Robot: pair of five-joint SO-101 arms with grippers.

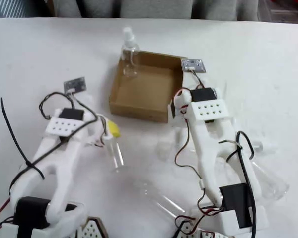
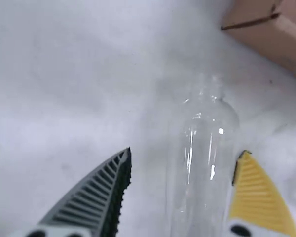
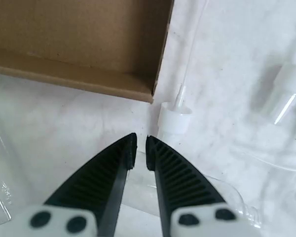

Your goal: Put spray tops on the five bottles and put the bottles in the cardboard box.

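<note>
A clear bottle (image 2: 204,163) without a top lies on the white table between the fingers of my left gripper (image 2: 186,152), which is open; the grey finger (image 2: 106,195) stands apart from it and the yellow finger (image 2: 256,195) is right against it. In the high view this bottle (image 1: 114,154) lies just in front of the left gripper (image 1: 109,134). My right gripper (image 3: 140,140) is shut, its black tips just short of a white spray top (image 3: 173,117) by the cardboard box (image 3: 79,74) corner. One bottle with a spray top (image 1: 129,52) stands in the box's (image 1: 139,111) far left corner.
More clear bottles lie on the table, one near the front middle (image 1: 159,196) and one under the right arm (image 1: 270,181). Another spray top (image 3: 288,89) lies to the right of the box. The table behind the box is bare.
</note>
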